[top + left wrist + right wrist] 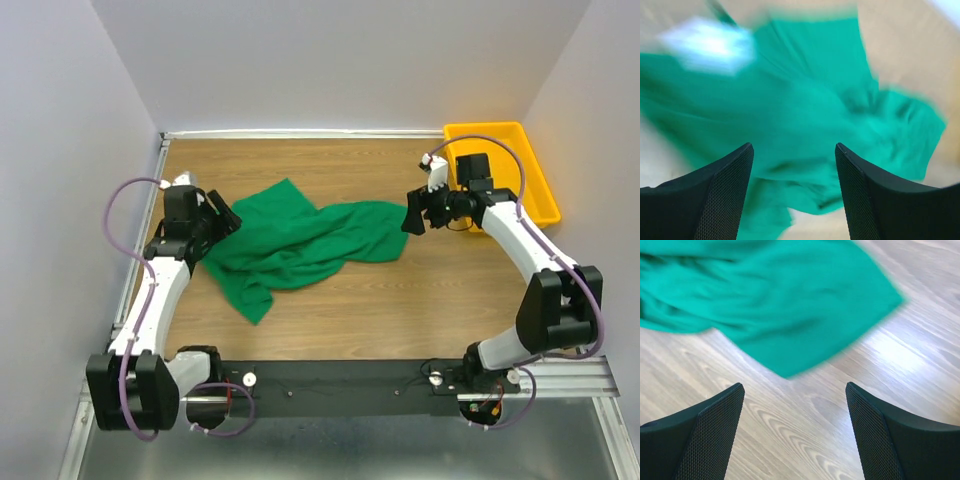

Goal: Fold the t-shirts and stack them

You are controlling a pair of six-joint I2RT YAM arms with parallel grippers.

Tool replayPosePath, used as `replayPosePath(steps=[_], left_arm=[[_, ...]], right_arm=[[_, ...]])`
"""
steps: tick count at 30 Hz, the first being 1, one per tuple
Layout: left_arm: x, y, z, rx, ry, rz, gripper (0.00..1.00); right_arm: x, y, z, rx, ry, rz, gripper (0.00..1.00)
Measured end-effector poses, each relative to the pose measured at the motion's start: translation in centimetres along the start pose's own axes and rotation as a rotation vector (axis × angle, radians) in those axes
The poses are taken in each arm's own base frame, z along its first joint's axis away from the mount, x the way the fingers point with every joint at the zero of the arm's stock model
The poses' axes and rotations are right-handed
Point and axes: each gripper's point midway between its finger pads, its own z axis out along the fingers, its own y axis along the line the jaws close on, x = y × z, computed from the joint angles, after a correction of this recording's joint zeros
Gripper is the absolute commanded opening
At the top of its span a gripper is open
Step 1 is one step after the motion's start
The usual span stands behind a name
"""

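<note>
Top view first: the green t-shirt (300, 245) lies crumpled and unfolded on the wooden table (400, 320), well apart from the yellow tray (500, 129) in the far right corner. One end of the cloth stretches toward the tray. The right gripper (412, 218) sits between the tray and that near end, just beside the fabric. The left gripper (222, 215) is over at the end of the shirt farthest from the tray, right at the cloth's edge. From up here I can't tell whether it touches.

Over to the left wrist camera, and it's a blurry one. The left gripper (793, 147) has its two black fingers (715, 195) spread wide, with nothing pinched between them. The t-shirt (805, 90) fills the view beyond the tips in rumpled green folds. There's a pale smeared patch at upper left, too blurred to name.

Now the right wrist camera: the right gripper (792, 386) is spread wide too, fingers (890, 440) well apart and holding nothing. Bare table (805, 440) shows between the tips. The tray-side end of the t-shirt (780, 300) lies just beyond them, apart from both tips.
</note>
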Motion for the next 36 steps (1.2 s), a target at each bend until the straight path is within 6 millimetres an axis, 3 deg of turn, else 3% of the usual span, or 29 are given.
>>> replayPosePath(steps=[2,4,7,11,15,17,19,22,25,26,29,32,34,36], left_arm=[[2.7,1.0,0.7,-0.015,0.109,0.036,0.79],[4.4,1.6,0.1,-0.024,0.169,0.064,0.82],[3.6,1.0,-1.2,-0.001,0.142,0.1,0.82],[1.8,-0.4,-2.6,0.053,0.072,0.126,0.82],[2.0,-0.5,-2.7,0.061,0.076,0.121,0.82],[2.1,-0.3,-2.9,0.057,0.074,0.113,0.82],[2.0,-0.3,-3.3,0.057,0.065,0.104,0.82],[1.4,-0.6,-4.2,0.073,0.028,0.093,0.82],[1.0,-1.0,-4.9,0.087,0.005,0.088,0.82],[1.0,-1.0,-4.9,0.088,0.003,0.088,0.82],[1.0,-1.0,-4.9,0.086,0.005,0.087,0.82],[1.0,-0.9,-4.9,0.085,0.005,0.088,0.82],[1.0,-0.9,-4.9,0.084,0.006,0.091,0.82],[1.1,-0.9,-4.9,0.084,0.006,0.098,0.81]], right_arm=[[0.2,0.4,0.4,-0.038,0.005,-0.006,0.89],[0.4,0.9,0.8,-0.078,0.009,-0.011,0.88],[1.1,2.2,1.9,-0.158,0.035,-0.04,0.87],[2.7,7.5,4.3,-0.301,0.117,-0.17,0.81],[5.2,13.1,6.8,-0.382,0.218,-0.331,0.76],[6.9,14.5,8.3,-0.362,0.275,-0.398,0.73],[8.2,14.5,9.3,-0.321,0.32,-0.427,0.71],[9.5,12.7,10.8,-0.219,0.374,-0.435,0.63],[9.2,11.3,11.5,-0.148,0.371,-0.436,0.43],[9.1,11.0,11.6,-0.131,0.37,-0.435,0.28],[8.8,10.5,12.0,-0.099,0.362,-0.438,0.01],[8.3,10.1,11.9,-0.077,0.356,-0.426,0.01],[6.2,9.6,11.6,-0.05,0.324,-0.409,0.01],[0.5,7.4,11.1,0.03,0.207,-0.343,0.01]])
